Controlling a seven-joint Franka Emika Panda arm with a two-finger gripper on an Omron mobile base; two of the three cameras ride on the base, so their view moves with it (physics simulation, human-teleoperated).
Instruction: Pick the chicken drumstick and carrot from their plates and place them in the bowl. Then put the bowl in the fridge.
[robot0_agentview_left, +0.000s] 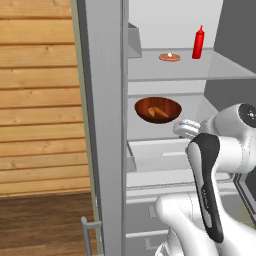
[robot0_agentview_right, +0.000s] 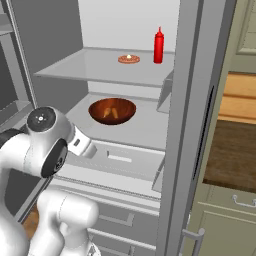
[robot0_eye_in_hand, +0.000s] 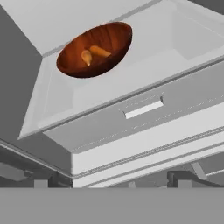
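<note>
Hand view looks from the gripper at the bowl (robot0_eye_in_hand: 96, 50), and nothing is between the fingers. The jaws are spread wide and hold nothing. In the left base view the gripper (robot0_agentview_left: 184, 128) is near the bowl but not touching it, just to the bowl's lower right.

The reddish-brown bowl sits on a white shelf inside the open fridge (robot0_agentview_left: 107, 125). The orange carrot (robot0_eye_in_hand: 101, 51) lies in the bowl. Next to it in the bowl is the paler chicken drumstick (robot0_eye_in_hand: 86, 57). The two are close together, and I cannot tell if they touch.

Under the bowl's shelf is a white drawer (robot0_eye_in_hand: 144, 107) with a slot handle on its front.

One shelf up, on a clear shelf (robot0_agentview_left: 200, 70), stands a red bottle (robot0_agentview_left: 198, 43), upright. Beside it lies a small flat round food (robot0_agentview_left: 169, 57) with a pale spot on top. The bottle and the flat food are near each other but apart.

Wooden wall planks (robot0_agentview_left: 37, 100) show beside the fridge in the left base view.
</note>
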